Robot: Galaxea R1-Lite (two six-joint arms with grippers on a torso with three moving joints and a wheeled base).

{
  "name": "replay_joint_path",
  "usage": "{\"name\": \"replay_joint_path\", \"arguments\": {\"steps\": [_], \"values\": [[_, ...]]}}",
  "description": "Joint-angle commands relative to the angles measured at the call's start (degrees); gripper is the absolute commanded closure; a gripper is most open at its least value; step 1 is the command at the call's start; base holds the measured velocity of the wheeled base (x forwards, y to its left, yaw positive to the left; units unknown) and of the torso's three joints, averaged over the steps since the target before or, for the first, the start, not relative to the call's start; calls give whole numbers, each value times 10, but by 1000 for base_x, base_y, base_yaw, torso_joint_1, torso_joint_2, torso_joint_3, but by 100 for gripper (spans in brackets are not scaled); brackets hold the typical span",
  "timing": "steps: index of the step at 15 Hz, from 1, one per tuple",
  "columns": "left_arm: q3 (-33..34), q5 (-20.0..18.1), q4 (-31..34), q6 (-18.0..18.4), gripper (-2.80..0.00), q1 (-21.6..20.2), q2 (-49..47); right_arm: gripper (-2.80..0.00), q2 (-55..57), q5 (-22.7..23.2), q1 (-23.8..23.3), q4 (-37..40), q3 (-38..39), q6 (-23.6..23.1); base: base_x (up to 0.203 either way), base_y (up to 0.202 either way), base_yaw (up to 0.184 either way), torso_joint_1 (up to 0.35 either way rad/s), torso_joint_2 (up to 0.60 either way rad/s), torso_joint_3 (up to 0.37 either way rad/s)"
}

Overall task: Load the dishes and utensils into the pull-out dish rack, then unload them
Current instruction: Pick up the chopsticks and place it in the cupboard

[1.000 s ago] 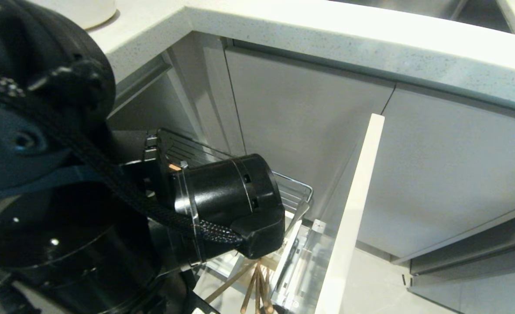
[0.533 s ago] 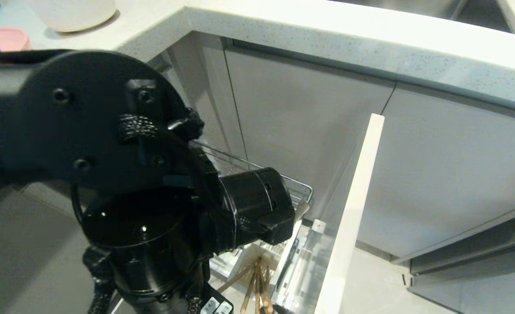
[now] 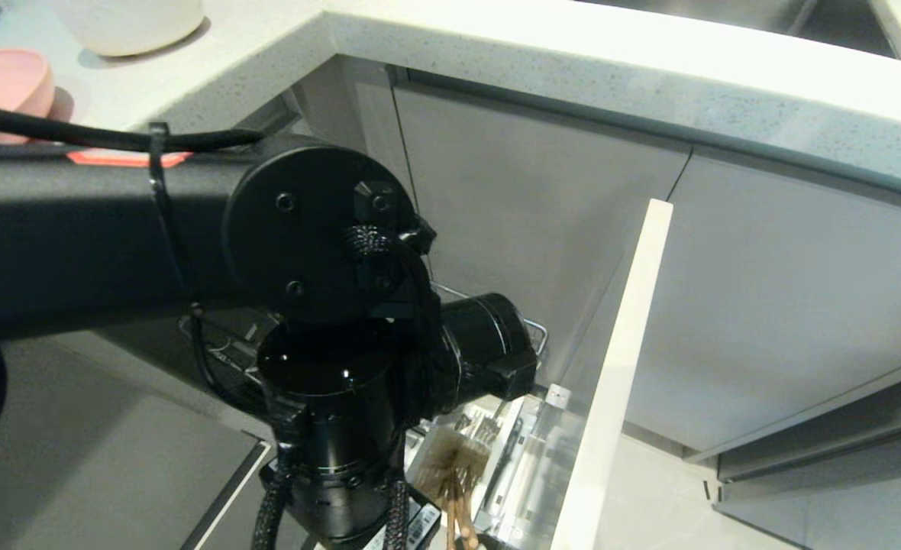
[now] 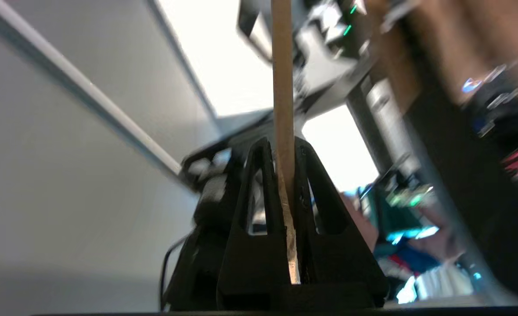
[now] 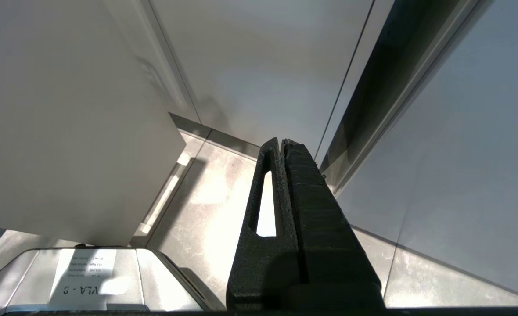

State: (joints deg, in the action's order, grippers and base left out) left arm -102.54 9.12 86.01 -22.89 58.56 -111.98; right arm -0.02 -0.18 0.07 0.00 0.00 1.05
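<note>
In the left wrist view my left gripper (image 4: 283, 147) is shut on the light wooden chopsticks (image 4: 282, 79), which stick straight out past the fingertips. In the head view the left arm (image 3: 328, 252) hangs over the pull-out dish rack (image 3: 533, 333) and hides most of it. Below the arm's wrist, the chopsticks (image 3: 456, 504) show as thin brown sticks over the rack's white tub (image 3: 513, 447). The cream-white bowl (image 3: 126, 23) stands on the countertop at the far left. The spoon is out of view. My right gripper (image 5: 281, 142) is shut and empty, low above the floor.
The rack's pale cabinet front (image 3: 618, 367) stands out edge-on, right of the arm. A small pink bowl (image 3: 0, 88) sits on the countertop (image 3: 573, 53) at the far left. Grey cabinet doors (image 3: 534, 214) close the corner behind the rack. Pale floor tiles (image 5: 206, 197) lie under the right gripper.
The left arm has swung right across the head view. Its wrist has shifted right, still over the rack with the chopsticks. The pink bowl on the countertop has come into sight.
</note>
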Motion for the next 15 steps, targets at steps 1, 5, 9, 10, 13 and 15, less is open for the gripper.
{"name": "replay_joint_path", "arguments": {"steps": [1, 5, 9, 10, 13, 15], "values": [[-11, 0, -16, -1, 0, -5, -19, 0, 0, 0, 0, 0, 1, 0, 0, 0, 0, 0, 0, 0], [-20, 0, -29, -1, 0, -15, -44, 0, 0, 0, 0, 0, 1, 0, 0, 0, 0, 0, 0, 0], [-23, 0, -41, 6, 0, -28, -58, 0, 0, 0, 0, 0, 1, 0, 0, 0, 0, 0, 0, 0], [-28, 0, -43, 10, 0, -31, -62, 0, 0, 0, 0, 0, 1, 0, 0, 0, 0, 0, 0, 0], [-29, 0, -46, 12, 0, -32, -68, 0, 0, 0, 0, 0, 1, 0, 0, 0, 0, 0, 0, 0], [-35, 0, -44, 12, 0, -32, -68, 0, 0, 0, 0, 0, 1, 0, 0, 0, 0, 0, 0, 0]]}}
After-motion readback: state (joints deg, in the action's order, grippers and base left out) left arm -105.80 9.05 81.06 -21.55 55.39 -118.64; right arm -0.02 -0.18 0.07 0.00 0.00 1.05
